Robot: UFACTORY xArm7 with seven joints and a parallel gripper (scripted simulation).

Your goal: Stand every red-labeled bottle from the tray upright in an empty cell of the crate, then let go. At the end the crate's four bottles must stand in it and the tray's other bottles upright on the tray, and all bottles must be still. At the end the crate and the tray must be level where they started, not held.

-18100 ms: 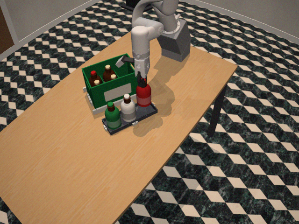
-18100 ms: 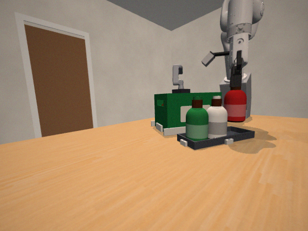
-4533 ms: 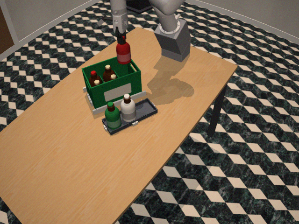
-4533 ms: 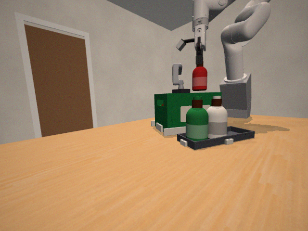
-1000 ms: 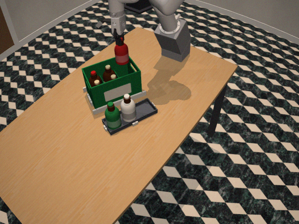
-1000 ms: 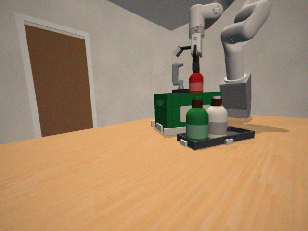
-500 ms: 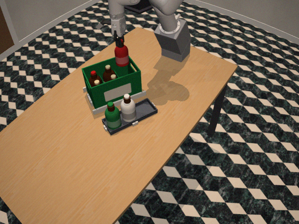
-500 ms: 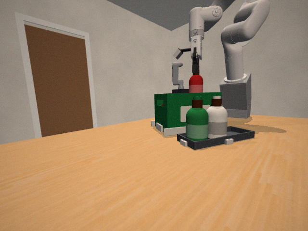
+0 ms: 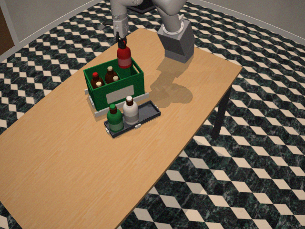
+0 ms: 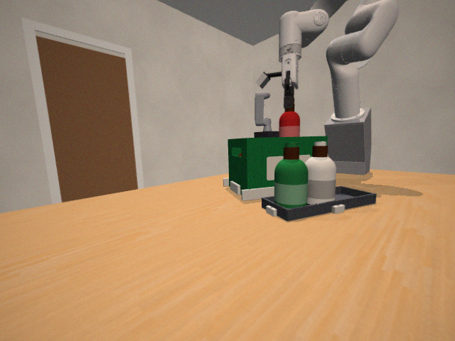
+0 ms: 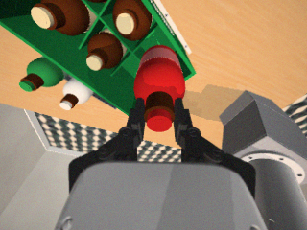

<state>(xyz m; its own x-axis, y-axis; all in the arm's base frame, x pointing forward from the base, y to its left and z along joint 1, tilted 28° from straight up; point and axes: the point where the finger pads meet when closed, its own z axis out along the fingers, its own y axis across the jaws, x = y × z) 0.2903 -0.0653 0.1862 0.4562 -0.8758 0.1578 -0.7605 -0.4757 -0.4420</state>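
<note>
Top view, upper left of the frame: the red-labeled bottle (image 9: 124, 57) (image 10: 289, 124) (image 11: 159, 79) hangs upright over the rear right cell of the crate (image 9: 100, 99) (image 10: 253, 163) (image 11: 184, 62), its lower part at the rim. Lowering it well calls for a straight, slow descent — bottle vertical, clear of the crate's end wall and the dividers — and no release until its base rests on the cell floor. A sideways nudge could tip it or shift the crate. In the wrist view, the tool (image 9: 121, 41) (image 10: 288, 101) (image 11: 159, 106) stands partly open, its fingers clenched on the bottle's neck just under the red cap. At lower center in the top view, the green bottle (image 9: 115, 119) (image 10: 291, 183) (image 11: 44, 72) and the white bottle (image 9: 130, 112) (image 10: 320, 180) (image 11: 77, 90) stand upright on the tray (image 9: 149, 112) (image 10: 352, 202) — both best left alone.

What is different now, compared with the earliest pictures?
The red bottle, already in the pincer then, has moved from over the tray to the far side of the crate and has since come lower. The green and white bottles, tray and crate stayed as they were.
</note>
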